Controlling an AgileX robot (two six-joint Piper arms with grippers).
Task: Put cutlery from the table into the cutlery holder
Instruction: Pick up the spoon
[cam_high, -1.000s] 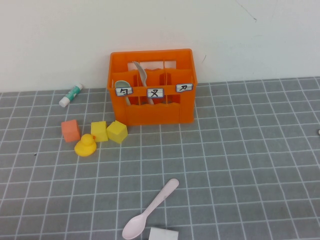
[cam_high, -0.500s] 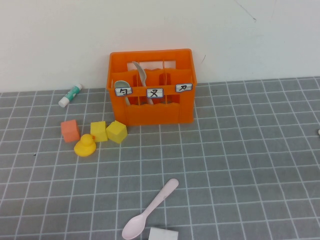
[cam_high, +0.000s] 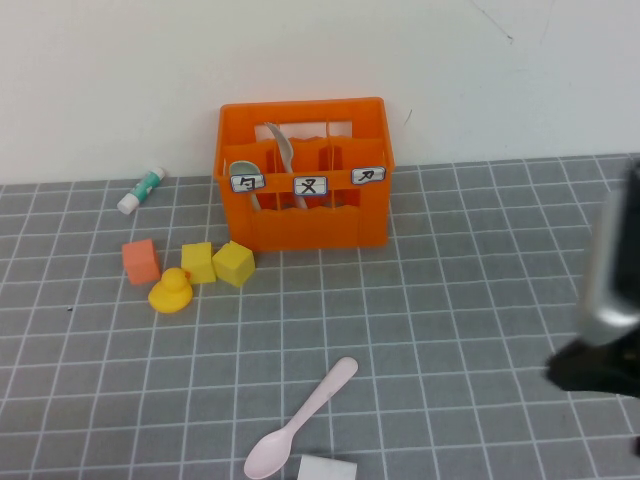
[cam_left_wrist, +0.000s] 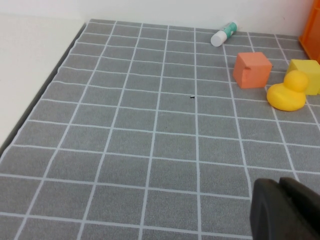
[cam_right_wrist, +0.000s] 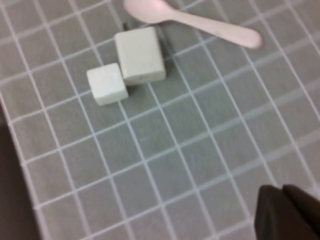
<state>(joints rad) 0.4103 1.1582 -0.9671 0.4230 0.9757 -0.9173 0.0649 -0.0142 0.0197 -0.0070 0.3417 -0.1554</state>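
A flat grey worktop (cam_high: 470, 300) ruled with white lines into small squares fills the lower two thirds of the high view. A plain off-white wall (cam_high: 320, 60) rises behind it across the top.

At upper centre, against the wall, stands the bright orange plastic cutlery holder (cam_high: 304, 172), a slotted crate with three small white labels on its front. A mint-green plastic spoon (cam_high: 245, 178) stands in its leftmost compartment, and a grey-green plastic fork (cam_high: 282, 148) leans in the one beside it.

At the right edge, mid-height, the right arm (cam_high: 612, 275) enters, blurred, silver above black. Its right gripper (cam_right_wrist: 285, 212) is clenched and holds nothing, above bare squares.

A pale pink plastic spoon (cam_high: 300, 418) lies flat at lower centre, bowl toward the bottom edge. Just beside its bowl sit a white block (cam_right_wrist: 139, 54) and a smaller white cube (cam_right_wrist: 107, 83).

Left of the crate sit an orange cube (cam_high: 141, 261), two yellow cubes (cam_high: 218, 264) and a yellow rubber duck (cam_high: 171, 291). A white-and-green glue stick (cam_high: 141, 190) lies by the wall.

The left gripper (cam_left_wrist: 285, 212) is clenched, empty, over bare worktop.
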